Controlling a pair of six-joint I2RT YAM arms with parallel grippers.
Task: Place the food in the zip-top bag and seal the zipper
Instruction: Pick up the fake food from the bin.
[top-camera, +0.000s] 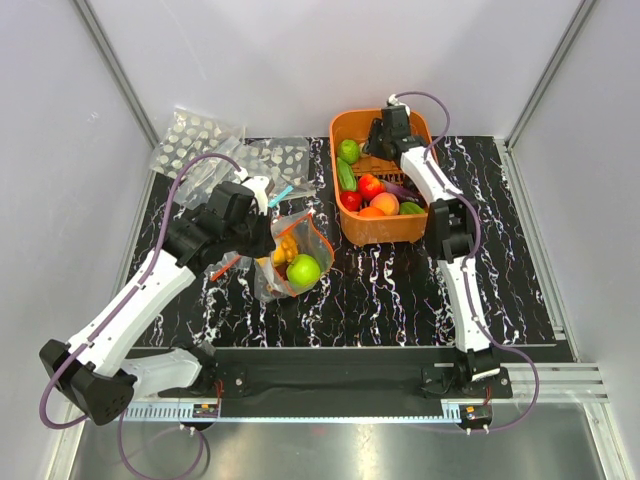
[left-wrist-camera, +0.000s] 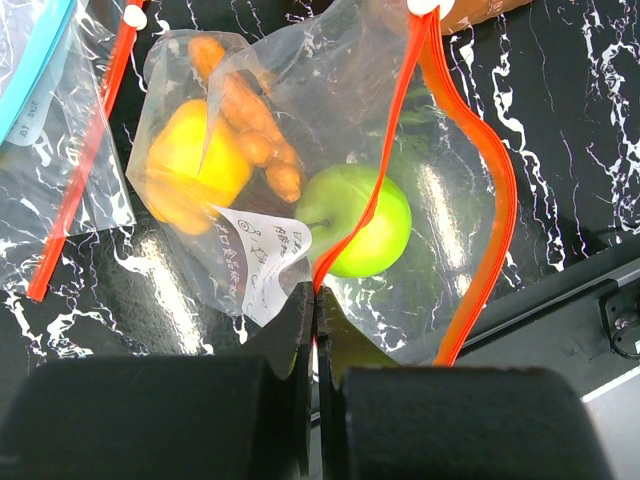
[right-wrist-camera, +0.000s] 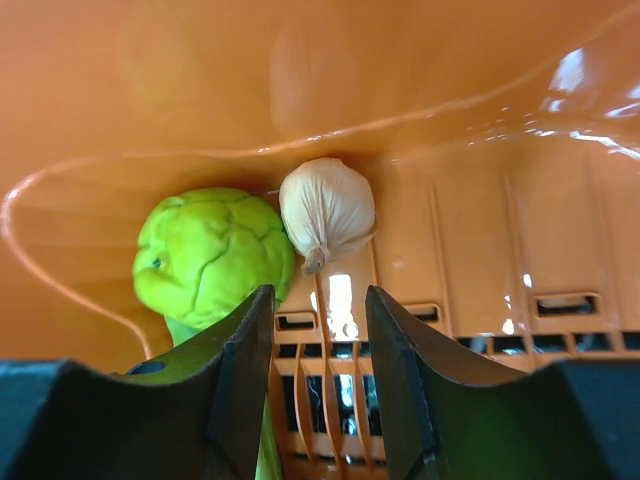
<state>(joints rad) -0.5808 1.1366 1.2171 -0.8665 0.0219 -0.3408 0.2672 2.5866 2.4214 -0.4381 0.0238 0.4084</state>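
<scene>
The clear zip-top bag (top-camera: 292, 255) lies open on the black marbled table left of the orange basket (top-camera: 352, 128). In the left wrist view the bag (left-wrist-camera: 450, 130) holds a green apple (left-wrist-camera: 365, 220), a yellow pepper (left-wrist-camera: 195, 160) and orange pieces (left-wrist-camera: 255, 125). My left gripper (left-wrist-camera: 318, 298) is shut on the red-orange zipper (left-wrist-camera: 375, 180) at the bag's mouth. My right gripper (right-wrist-camera: 320, 310) is open and empty inside the basket, close to a white garlic (right-wrist-camera: 326, 210) and a bumpy green fruit (right-wrist-camera: 210, 255). More food (top-camera: 372, 190) lies in the basket.
White-spotted bags (top-camera: 200, 140) lie at the table's back left. A blue-stripped bag (left-wrist-camera: 30, 60) and another red-stripped bag (left-wrist-camera: 80, 170) lie beside the clear bag. The basket's orange wall (right-wrist-camera: 300, 70) closes in around my right gripper.
</scene>
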